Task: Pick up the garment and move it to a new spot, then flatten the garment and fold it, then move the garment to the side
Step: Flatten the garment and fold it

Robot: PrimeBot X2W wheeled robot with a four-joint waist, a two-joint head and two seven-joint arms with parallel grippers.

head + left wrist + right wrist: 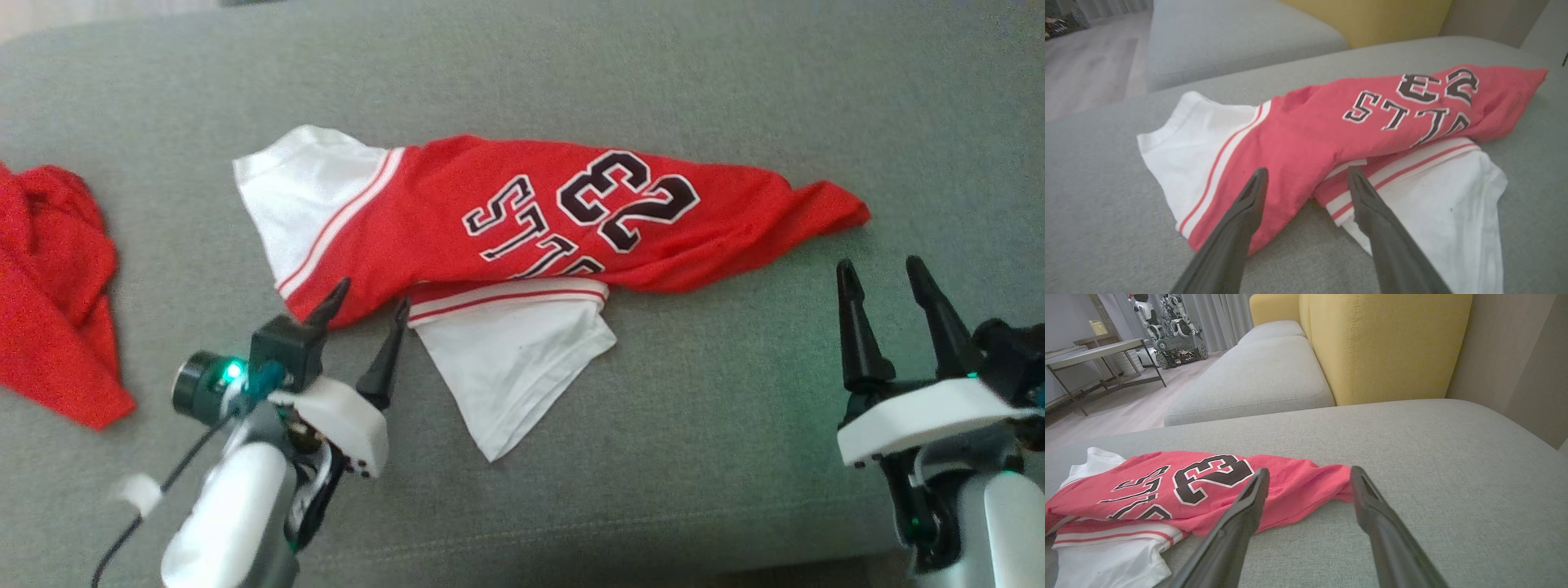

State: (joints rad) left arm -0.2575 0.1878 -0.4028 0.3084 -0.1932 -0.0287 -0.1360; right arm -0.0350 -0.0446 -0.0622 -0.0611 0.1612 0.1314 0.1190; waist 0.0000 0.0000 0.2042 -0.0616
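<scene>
Presently, at the far left of the grey sofa cushion (735,392) lies a second red cloth (49,286), bunched and well apart from the work; I judge it best left alone, with the new spot chosen away from it. Next, my left pincer (372,294) stands fully open and holds nothing, its tips at the near edge of the garment (522,212), just where the red body overlaps the lower white sleeve. The garment, a red jersey with white sleeves and dark numerals, lies rumpled across the middle of the cushion: one sleeve is spread at its left end, the other pokes out under the near edge, and the right end tapers to a point. Judgement: pick-up not yet begun. To do it well, I should lower the left fingers (1241,220) astride one fold of red cloth, not the sleeve beneath, and close only once fabric sits between them. Further right, my right pincer (880,263) is likewise wide open and empty, near the tapered end but short of it. It should reach in and take that end, so both lift together and the garment hangs spread.
</scene>
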